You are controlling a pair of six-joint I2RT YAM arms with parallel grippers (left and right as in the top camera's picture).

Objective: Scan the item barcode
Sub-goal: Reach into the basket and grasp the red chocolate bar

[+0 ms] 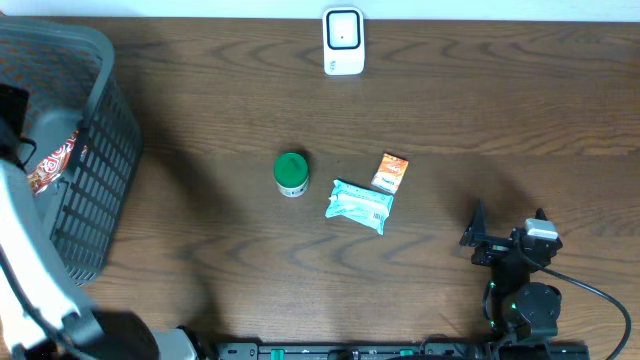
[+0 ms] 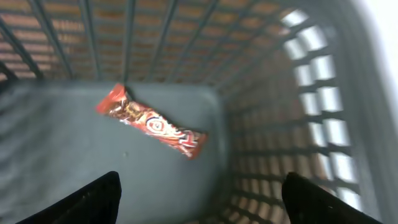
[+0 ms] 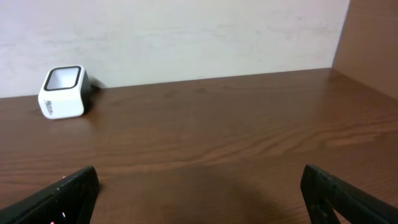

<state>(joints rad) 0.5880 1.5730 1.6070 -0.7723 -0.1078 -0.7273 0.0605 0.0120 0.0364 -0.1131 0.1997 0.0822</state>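
Landmark: white scanner (image 1: 343, 40), upright at the far edge of the desk (image 1: 200, 270).
Green-lidded jar (image 1: 291, 172): nearer the robot than the scanner, a little to its left, standing alone.
Pale packet (image 1: 360, 205): straight out from the scanner towards the robot, lying flat.
Orange sachet (image 1: 390, 172): between packet and scanner, close by the packet; whether they touch cannot be told.
Basket (image 1: 95, 160): well to the scanner's left; a red snack bar (image 2: 152, 124) lies on its floor.
Left end effector (image 2: 202, 180): released, empty, fingers spread above the bar.
Right end effector (image 3: 199, 186): released, empty, right of the scanner, well apart.
Hazard, jar: likely to roll or tip if nudged off-centre.
Hazard, packet: a flat, soft wrapper may slip from the fingers or drag the sachet along.
Hazard, scan: no barcode is visible, so a code may be turned away from the scanner.
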